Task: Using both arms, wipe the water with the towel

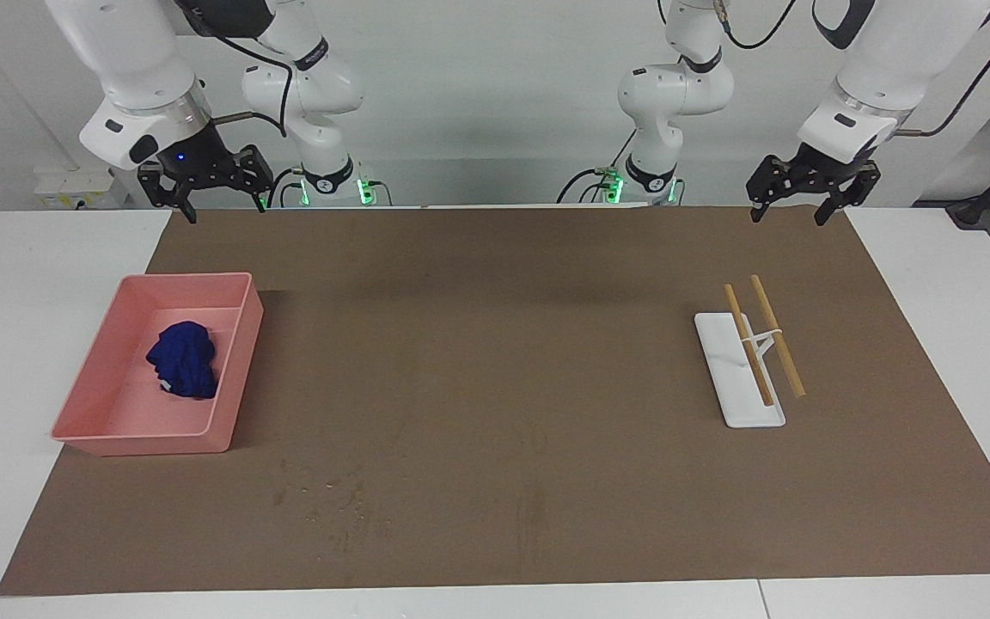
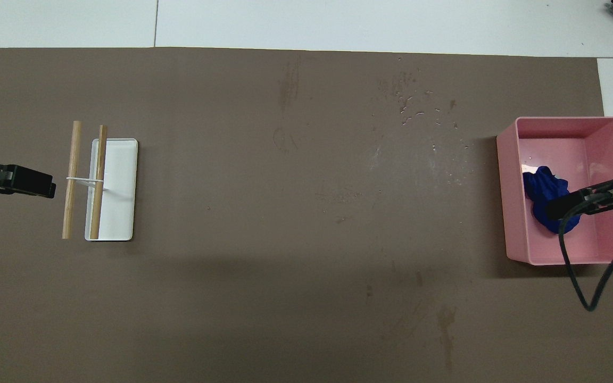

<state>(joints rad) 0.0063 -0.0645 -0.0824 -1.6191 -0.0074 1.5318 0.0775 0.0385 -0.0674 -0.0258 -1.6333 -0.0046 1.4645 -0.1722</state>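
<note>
The navy-blue towel (image 1: 183, 359) lies bunched in the pink tray (image 1: 241, 370), toward the right arm's end of the table; it also shows in the overhead view (image 2: 540, 192). Water drops (image 1: 332, 499) are scattered on the brown mat, farther from the robots than the tray; they also show in the overhead view (image 2: 413, 106). My right gripper (image 1: 224, 211) hangs open and empty, raised over the pink tray and the towel. My left gripper (image 1: 789, 215) hangs open and empty, raised over the mat's edge at the left arm's end.
A white flat stand (image 1: 740, 391) with two wooden rods (image 1: 777, 337) on a small white frame sits on the mat toward the left arm's end. The brown mat (image 1: 495, 344) covers most of the white table.
</note>
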